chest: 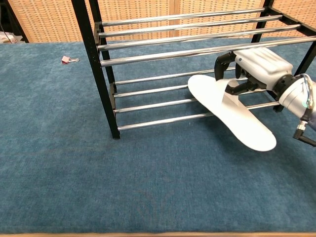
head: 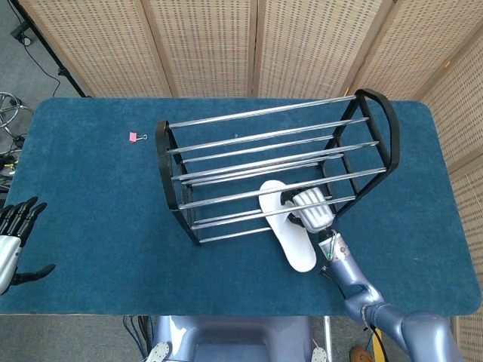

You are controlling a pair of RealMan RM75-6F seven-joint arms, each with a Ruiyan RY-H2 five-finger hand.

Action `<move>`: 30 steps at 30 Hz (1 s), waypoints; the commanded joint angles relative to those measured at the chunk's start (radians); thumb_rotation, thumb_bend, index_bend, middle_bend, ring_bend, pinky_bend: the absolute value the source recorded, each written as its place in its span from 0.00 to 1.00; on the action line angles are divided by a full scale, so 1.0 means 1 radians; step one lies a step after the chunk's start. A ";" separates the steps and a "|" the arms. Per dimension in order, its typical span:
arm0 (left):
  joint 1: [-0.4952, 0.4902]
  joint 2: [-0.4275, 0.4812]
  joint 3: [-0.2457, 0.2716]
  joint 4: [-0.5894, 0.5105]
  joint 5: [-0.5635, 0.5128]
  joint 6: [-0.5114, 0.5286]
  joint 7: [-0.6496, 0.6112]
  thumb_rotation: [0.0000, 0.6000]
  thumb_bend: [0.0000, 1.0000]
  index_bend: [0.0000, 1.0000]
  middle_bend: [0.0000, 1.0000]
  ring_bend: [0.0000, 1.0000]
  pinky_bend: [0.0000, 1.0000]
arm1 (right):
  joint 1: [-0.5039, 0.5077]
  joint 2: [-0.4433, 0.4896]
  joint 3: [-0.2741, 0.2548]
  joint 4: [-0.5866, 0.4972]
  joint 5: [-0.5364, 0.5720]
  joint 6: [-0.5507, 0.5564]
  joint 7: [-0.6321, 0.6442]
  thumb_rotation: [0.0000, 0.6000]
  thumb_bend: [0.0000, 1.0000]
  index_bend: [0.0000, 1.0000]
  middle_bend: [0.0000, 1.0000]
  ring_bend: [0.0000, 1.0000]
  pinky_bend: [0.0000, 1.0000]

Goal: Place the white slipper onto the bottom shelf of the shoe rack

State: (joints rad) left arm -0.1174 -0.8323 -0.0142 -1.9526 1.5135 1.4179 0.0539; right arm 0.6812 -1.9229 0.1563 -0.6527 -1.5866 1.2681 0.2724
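Note:
My right hand (chest: 254, 69) (head: 309, 211) holds the white slipper (chest: 229, 111) (head: 284, 225) by its strap. The slipper's toe lies over the front rails of the bottom shelf of the black and chrome shoe rack (head: 275, 162) (chest: 148, 89), and its heel sticks out toward me above the blue table cover (chest: 148, 182). My left hand (head: 15, 241) hovers open at the table's near left corner in the head view, far from the rack, with its fingers spread and nothing in them.
A small pink clip (head: 134, 136) (chest: 66, 59) lies on the cover left of the rack. Woven screen panels (head: 256, 45) stand behind the table.

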 commanded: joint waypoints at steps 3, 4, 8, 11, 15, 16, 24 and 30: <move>0.000 -0.004 -0.002 -0.007 -0.011 -0.002 0.013 1.00 0.00 0.00 0.00 0.00 0.00 | 0.048 -0.039 0.021 0.069 0.028 -0.051 0.035 1.00 0.51 0.59 0.51 0.38 0.50; -0.001 -0.005 -0.002 -0.008 -0.012 -0.002 0.015 1.00 0.00 0.00 0.00 0.00 0.00 | 0.057 -0.045 0.023 0.085 0.032 -0.061 0.037 1.00 0.51 0.59 0.51 0.38 0.50; 0.000 -0.005 -0.002 -0.008 -0.013 -0.002 0.018 1.00 0.00 0.00 0.00 0.00 0.00 | 0.084 -0.065 0.040 0.132 0.051 -0.080 0.057 1.00 0.51 0.59 0.51 0.38 0.50; -0.001 -0.004 -0.006 -0.007 -0.022 -0.003 0.015 1.00 0.00 0.00 0.00 0.00 0.00 | 0.103 -0.078 0.051 0.165 0.066 -0.090 0.073 1.00 0.51 0.59 0.51 0.38 0.50; -0.004 -0.003 -0.007 -0.004 -0.031 -0.011 0.012 1.00 0.00 0.00 0.00 0.00 0.00 | 0.121 -0.094 0.058 0.197 0.081 -0.109 0.084 1.00 0.51 0.59 0.51 0.38 0.50; -0.005 -0.003 -0.007 -0.003 -0.032 -0.013 0.012 1.00 0.00 0.00 0.00 0.00 0.00 | 0.123 -0.097 0.058 0.201 0.084 -0.112 0.086 1.00 0.51 0.59 0.51 0.38 0.50; -0.010 -0.008 -0.007 -0.003 -0.046 -0.027 0.027 1.00 0.00 0.00 0.00 0.00 0.00 | 0.146 -0.124 0.069 0.257 0.114 -0.134 0.098 1.00 0.51 0.59 0.51 0.38 0.50; -0.012 -0.010 -0.006 -0.004 -0.049 -0.032 0.034 1.00 0.00 0.00 0.00 0.00 0.00 | 0.139 -0.109 0.045 0.243 0.111 -0.159 0.153 1.00 0.38 0.35 0.29 0.19 0.38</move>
State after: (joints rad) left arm -0.1291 -0.8425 -0.0201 -1.9568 1.4642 1.3863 0.0880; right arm 0.8229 -2.0411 0.2101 -0.3973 -1.4738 1.1214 0.4088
